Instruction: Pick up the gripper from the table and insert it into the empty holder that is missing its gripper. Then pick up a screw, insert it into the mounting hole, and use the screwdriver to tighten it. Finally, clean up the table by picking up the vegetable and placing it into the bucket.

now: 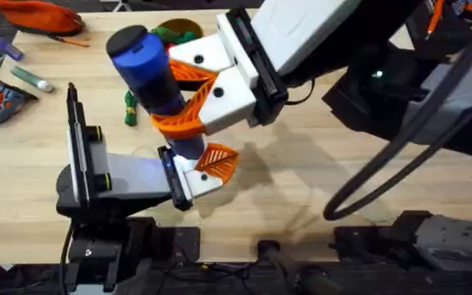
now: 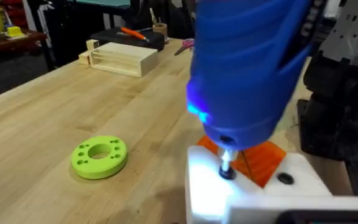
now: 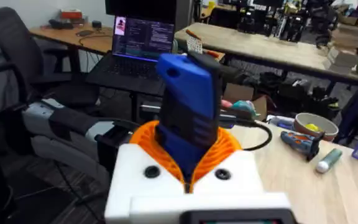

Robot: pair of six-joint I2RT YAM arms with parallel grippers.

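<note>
Blue screwdriver [image 1: 147, 70] over wooden table [image 1: 318, 172]

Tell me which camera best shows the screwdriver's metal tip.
Left wrist: the blue pen-shaped electric screwdriver shows its thin metal tip on the white mount. Overhead and right wrist show its body, clamped by the right gripper.

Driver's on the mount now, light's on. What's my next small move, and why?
Probably hold the right gripper steady, pressing straight down while the bit turns. It is clamped on the blue screwdriver, whose metal tip sits in a hole of the white mount, beside the orange ribbed finger, with the blue light on. Lifting or tilting could slip the tip out.
</note>
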